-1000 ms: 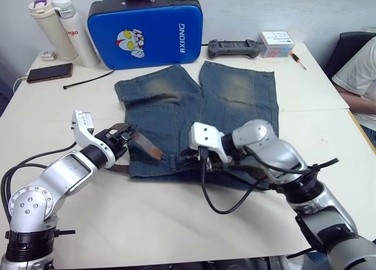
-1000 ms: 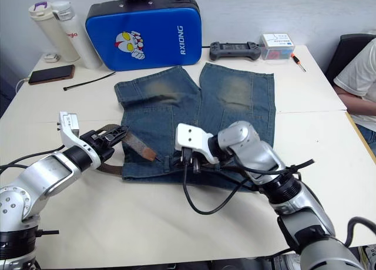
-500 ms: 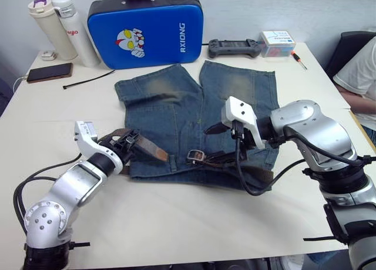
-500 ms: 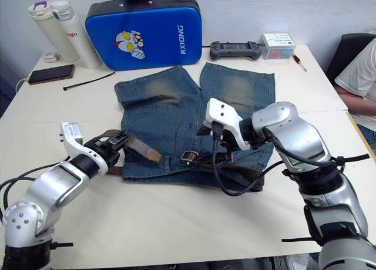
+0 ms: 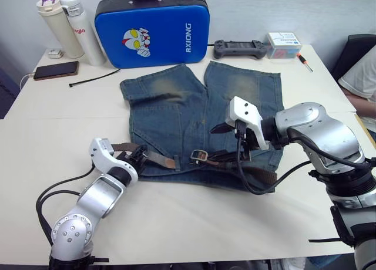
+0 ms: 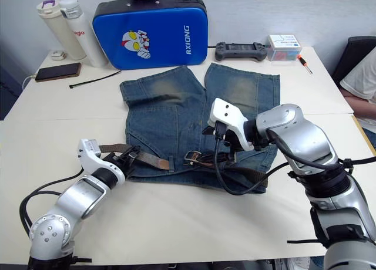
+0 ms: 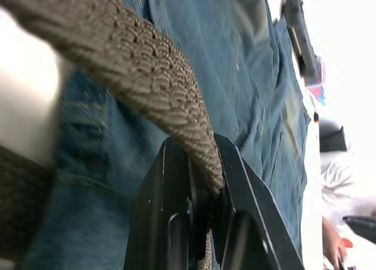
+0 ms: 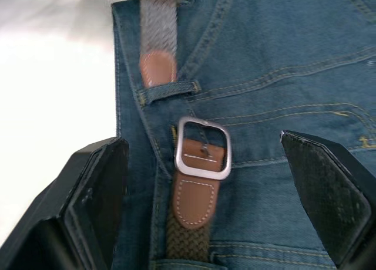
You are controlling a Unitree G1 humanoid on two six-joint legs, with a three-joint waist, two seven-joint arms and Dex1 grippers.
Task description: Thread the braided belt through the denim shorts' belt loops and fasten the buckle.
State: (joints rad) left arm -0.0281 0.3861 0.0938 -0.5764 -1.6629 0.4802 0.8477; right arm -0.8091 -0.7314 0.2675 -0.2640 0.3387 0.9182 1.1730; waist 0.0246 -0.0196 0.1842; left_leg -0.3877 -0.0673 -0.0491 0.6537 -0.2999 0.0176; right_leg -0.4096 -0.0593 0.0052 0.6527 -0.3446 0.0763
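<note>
Braided belt [image 5: 235, 164] lies along the waistband of the denim shorts [image 5: 200, 114] mid-worktop [image 5: 176, 217], buckle [image 8: 203, 148] unfastened just short of a belt loop [image 8: 167, 91]. Left hand [image 5: 136, 157] pinches the belt's tip end; right hand [image 8: 205, 193] hovers spread wide over the buckle. Blue case [image 5: 155, 29] at the far edge reads "RXIONG".

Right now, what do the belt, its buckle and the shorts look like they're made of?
The belt looks like woven brown-olive cord: a braided texture shows, with smooth tan tabs, probably leather, stitched at the ends. The buckle seems brushed silver metal, matte with soft glints. The shorts look like blue denim, with twill weave, yellow stitching and faded patches.
</note>
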